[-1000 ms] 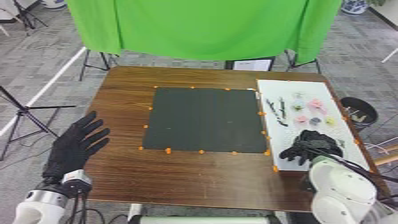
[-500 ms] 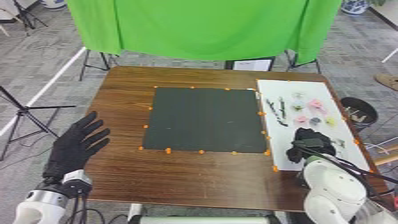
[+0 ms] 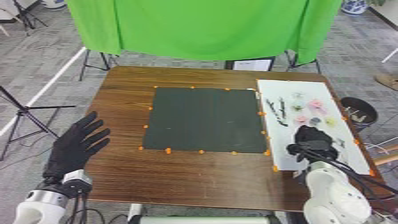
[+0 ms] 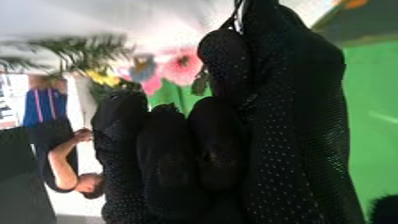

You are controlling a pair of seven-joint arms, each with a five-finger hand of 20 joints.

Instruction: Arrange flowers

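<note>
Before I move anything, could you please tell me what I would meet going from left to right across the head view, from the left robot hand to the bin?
Left robot hand, black mat, dark twigs, pink flowers, dark bin.

Pink flowers [image 3: 315,105] near a yellow flower [image 3: 330,121], beside dark twigs [image 3: 282,107] on a white board [image 3: 277,89]

1. We see the mat [image 3: 206,120] on the table [image 3: 200,180].
2. At its three o'clock we have the board [image 3: 280,145].
3. On that, we find flowers [image 3: 315,104], with twigs [image 3: 282,109] at their nine.
4. Off the table, we see the bin [image 3: 366,121] at two, cloth [image 3: 200,30] at twelve.
</note>
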